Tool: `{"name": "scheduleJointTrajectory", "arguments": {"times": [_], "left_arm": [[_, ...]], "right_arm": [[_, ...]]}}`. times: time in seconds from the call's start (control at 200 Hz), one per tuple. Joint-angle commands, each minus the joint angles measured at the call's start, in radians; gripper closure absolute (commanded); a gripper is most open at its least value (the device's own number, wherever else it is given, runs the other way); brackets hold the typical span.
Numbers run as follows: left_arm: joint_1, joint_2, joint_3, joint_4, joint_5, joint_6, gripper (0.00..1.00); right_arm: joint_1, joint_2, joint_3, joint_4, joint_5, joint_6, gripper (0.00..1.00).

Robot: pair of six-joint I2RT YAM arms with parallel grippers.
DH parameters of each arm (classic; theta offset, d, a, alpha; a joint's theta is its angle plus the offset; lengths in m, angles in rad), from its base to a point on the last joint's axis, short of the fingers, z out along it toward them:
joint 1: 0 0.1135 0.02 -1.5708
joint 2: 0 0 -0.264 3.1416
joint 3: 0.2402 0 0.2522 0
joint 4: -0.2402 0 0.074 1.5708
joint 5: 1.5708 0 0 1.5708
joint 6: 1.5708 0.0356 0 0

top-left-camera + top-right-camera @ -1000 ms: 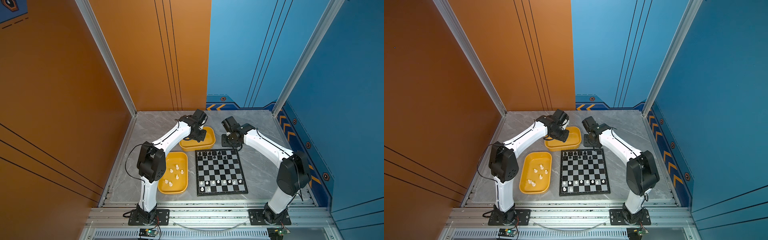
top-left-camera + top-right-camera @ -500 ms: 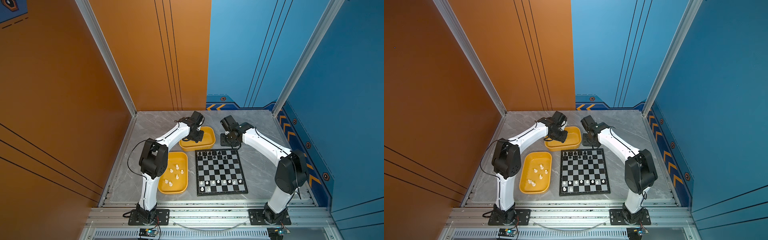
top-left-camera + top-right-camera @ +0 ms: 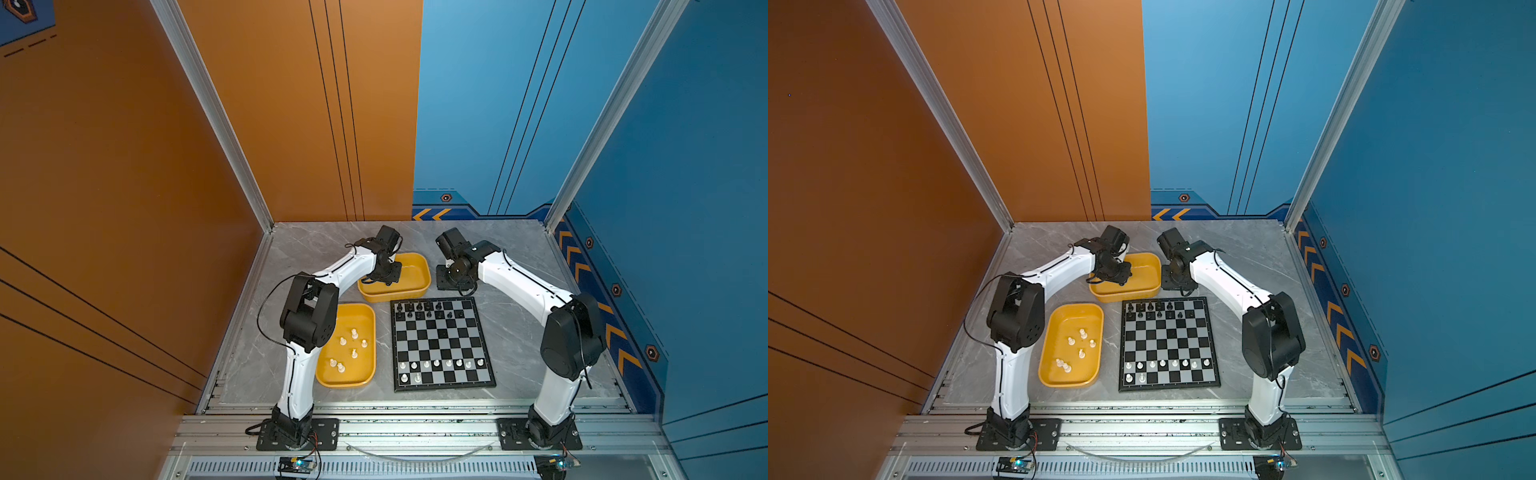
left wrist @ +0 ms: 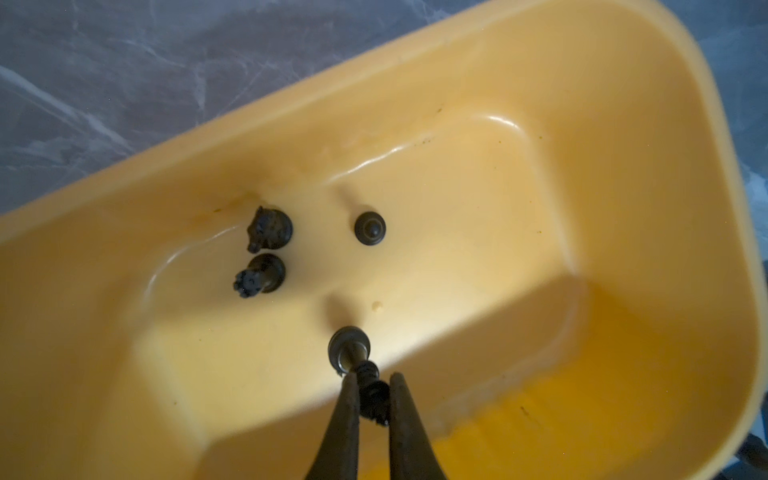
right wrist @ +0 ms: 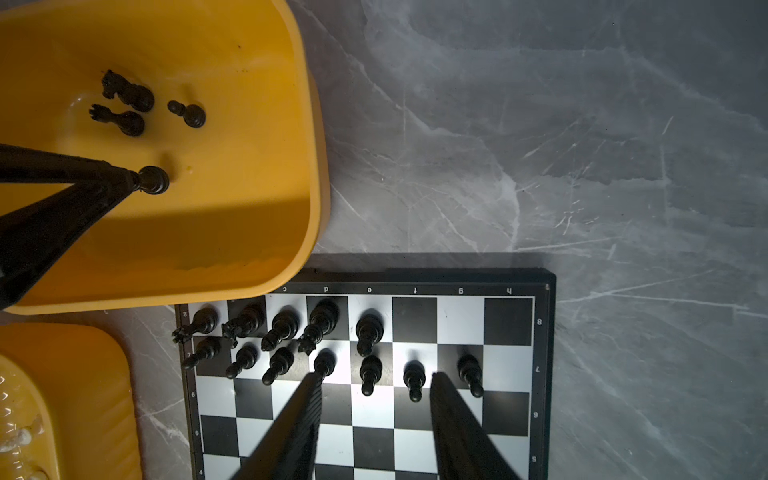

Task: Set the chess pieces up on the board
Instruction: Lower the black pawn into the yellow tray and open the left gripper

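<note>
My left gripper [image 4: 372, 380] is down inside the far yellow tray [image 3: 417, 272], shut on the head of a black chess piece [image 4: 350, 348] whose base is at or just above the tray floor. A black knight [image 4: 269, 227], rook [image 4: 259, 274] and pawn [image 4: 370, 228] stand loose in that tray. The board [image 3: 436, 345] carries black chess pieces [image 3: 419, 309] on its far rows and white ones [image 3: 436, 365] on its near rows. My right gripper [image 5: 376, 376] hangs open above the black pawn row, holding nothing.
A second yellow tray [image 3: 345, 383] left of the board holds several white pieces [image 3: 353, 354]. The far tray [image 5: 316, 174] nearly touches the board's far left corner. Grey marble table [image 3: 519, 353] shows right of the board; cell walls close in on three sides.
The left gripper has moved slightly to the left and lower in the far tray. The right gripper has edged a little to the left. Both grips look unchanged.
</note>
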Motion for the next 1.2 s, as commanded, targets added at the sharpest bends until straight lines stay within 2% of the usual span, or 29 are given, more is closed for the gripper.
{"name": "scheduleJointTrajectory", "arguments": {"times": [0.0,0.466,0.696,1.192], "left_arm": [[0.018,0.022,-0.01,0.026,0.005,0.008,1.0],[0.044,0.044,-0.001,0.028,0.061,0.008,0.95],[0.055,0.047,-0.009,0.035,0.084,0.009,0.83],[0.059,0.023,-0.002,0.037,0.113,0.014,0.73]], "right_arm": [[0.005,0.027,0.035,-0.046,-0.004,-0.02,0.53],[0.005,0.051,0.06,-0.063,-0.002,-0.008,0.51],[0.006,0.05,0.066,-0.069,0.001,-0.002,0.48],[0.021,0.06,0.074,-0.083,-0.004,-0.007,0.48]]}}
